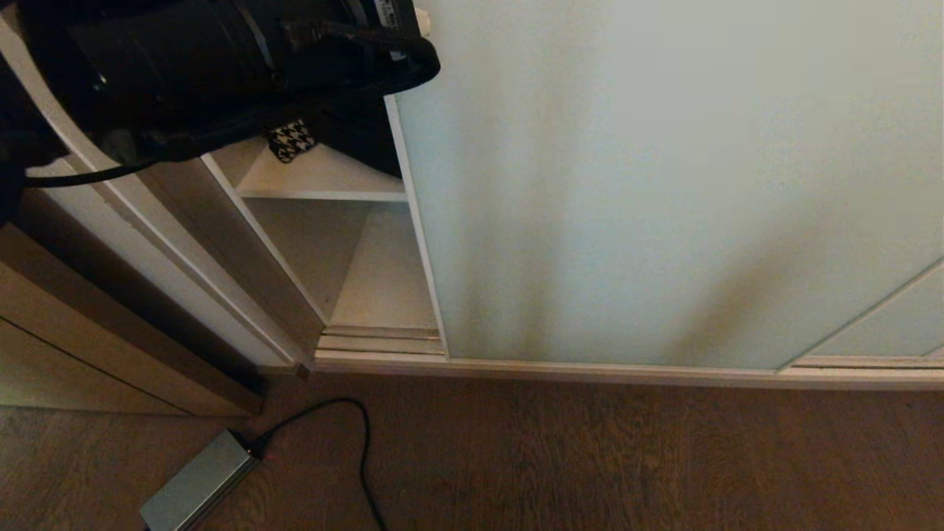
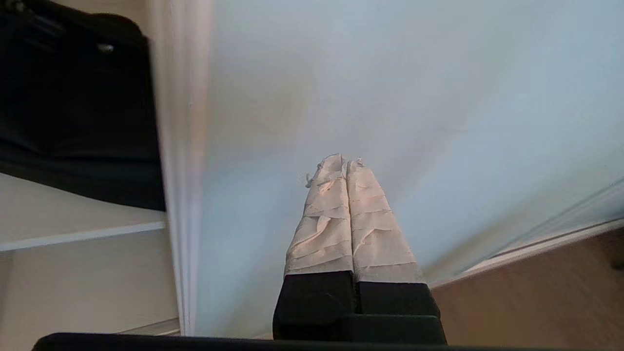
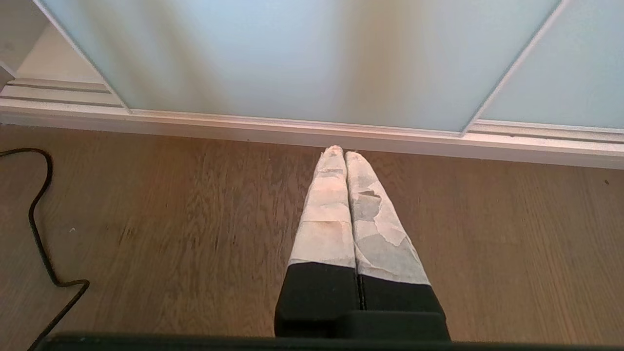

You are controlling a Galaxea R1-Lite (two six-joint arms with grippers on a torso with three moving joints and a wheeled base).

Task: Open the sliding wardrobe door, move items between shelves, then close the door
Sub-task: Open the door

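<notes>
The sliding wardrobe door (image 1: 664, 184), pale green frosted glass in a cream frame, covers most of the wardrobe and leaves a narrow gap at its left. In that gap a white shelf (image 1: 317, 193) carries a houndstooth item (image 1: 291, 140) and a black bag (image 1: 358, 133). My left arm (image 1: 221, 66) reaches in at the upper left. My left gripper (image 2: 346, 163) is shut and empty, its taped fingertips pointing at the glass just right of the door's left frame edge (image 2: 180, 146). My right gripper (image 3: 343, 153) is shut and empty, low over the wooden floor in front of the door.
A grooved floor track (image 1: 380, 339) runs under the door. A grey power brick (image 1: 195, 487) with a black cable (image 1: 361, 450) lies on the wood floor at the front left. A brown wooden frame (image 1: 88, 324) stands to the left of the wardrobe.
</notes>
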